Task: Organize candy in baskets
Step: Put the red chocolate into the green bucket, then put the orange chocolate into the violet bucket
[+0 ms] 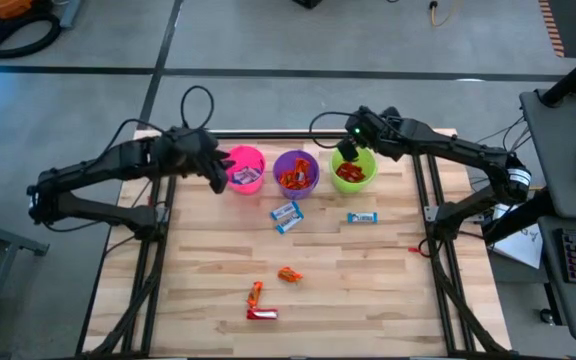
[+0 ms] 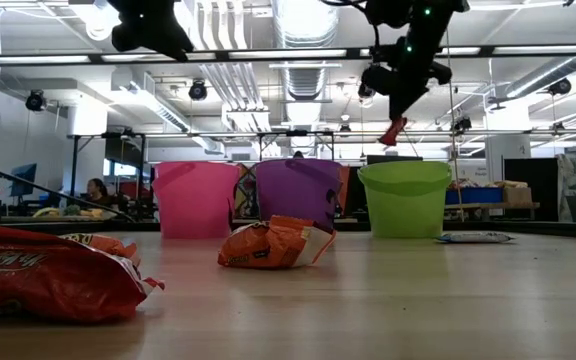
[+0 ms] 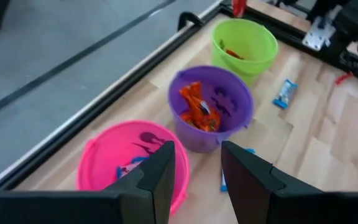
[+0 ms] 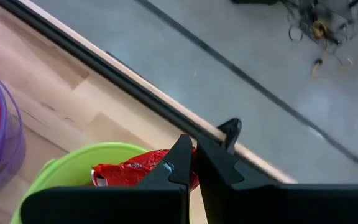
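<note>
High view looks down on a wooden table (image 1: 368, 290) with three small buckets in a row near its far edge; the purple bucket (image 1: 296, 172) in the middle serves as the landmark. It holds orange-wrapped candies (image 3: 199, 111). Just to its left stands the pink bucket (image 1: 246, 168), with blue-and-white wrapped bars (image 3: 129, 168) inside. Just to its right stands the lime green bucket (image 1: 354, 168), with red-wrapped candies (image 1: 351, 173) in it.

Above the far rim of the lime green bucket hangs the right gripper (image 4: 191, 168), its fingers pressed together on a red-wrapped candy (image 4: 135, 169); in the low view that candy (image 2: 395, 130) dangles clear above the bucket's rim. On the far left side of the purple bucket, over the outer edge of the pink bucket, hovers the left gripper (image 3: 197, 180), its fingers spread apart with nothing between them.

Loose candy lies on the table in front of the purple bucket. Two blue-and-white bars (image 1: 287, 216) lie close together just in front of it, and a third blue-and-white bar (image 1: 362, 217) lies to their right, in front of the lime green bucket. Farther toward the near edge, well apart from the purple bucket, lie an orange-wrapped candy (image 1: 289, 275), another orange one (image 1: 256, 293) and a red bar (image 1: 261, 314) touching or nearly touching it.
</note>
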